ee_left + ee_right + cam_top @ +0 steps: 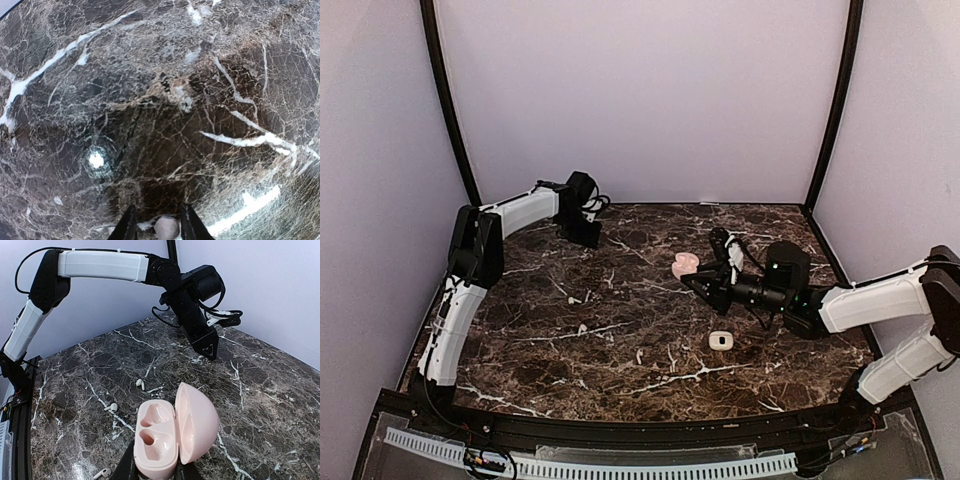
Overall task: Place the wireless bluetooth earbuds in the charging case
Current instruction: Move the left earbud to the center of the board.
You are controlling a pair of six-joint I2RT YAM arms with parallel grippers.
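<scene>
My right gripper (154, 471) is shut on the base of an open pink charging case (160, 440), lid hinged open to the right, both sockets empty. In the top view the right gripper (703, 281) holds the case (685, 263) well up over the marble table's middle back. Three tiny white earbuds lie on the marble left of the case: one far (141, 384), one nearer (112, 407), one nearest (102, 473). My left gripper (588, 235) is down at the marble at the back left, fingers (129, 227) a little apart, holding nothing.
A small white case (721, 340) lies on the dark marble table (620, 390) in front of my right arm. The left arm's wrist (200, 315) is over the table's back, left of the middle. Lilac walls close the back and sides.
</scene>
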